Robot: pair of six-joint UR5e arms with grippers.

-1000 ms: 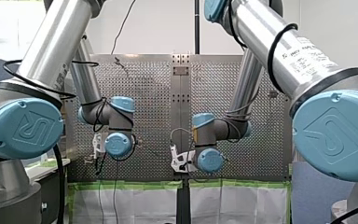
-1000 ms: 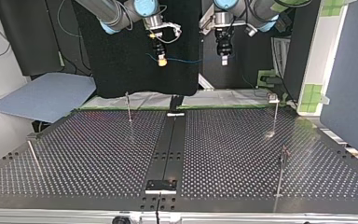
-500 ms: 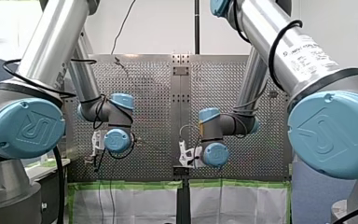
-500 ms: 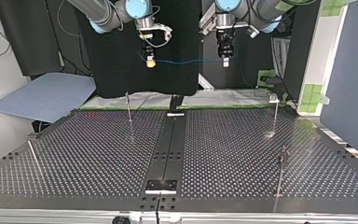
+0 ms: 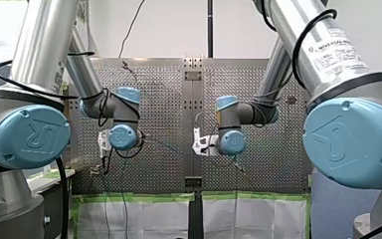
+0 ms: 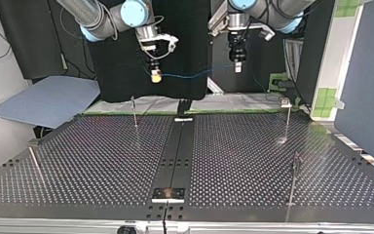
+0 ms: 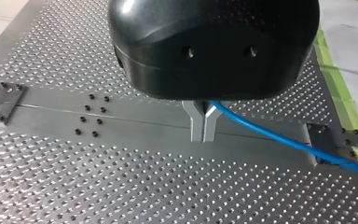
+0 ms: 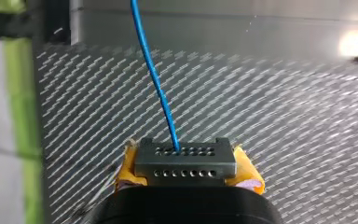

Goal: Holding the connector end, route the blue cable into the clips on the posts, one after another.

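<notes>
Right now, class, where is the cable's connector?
In the right wrist view, the grey connector sits clamped in my right claw, above the perforated table; its blue cable runs to my left claw.

The perforated worktop (image 6: 92, 165) bears a dark centre strip (image 6: 176, 151); thin posts (image 6: 134, 113) stand on it, well apart, near its edges.
</notes>
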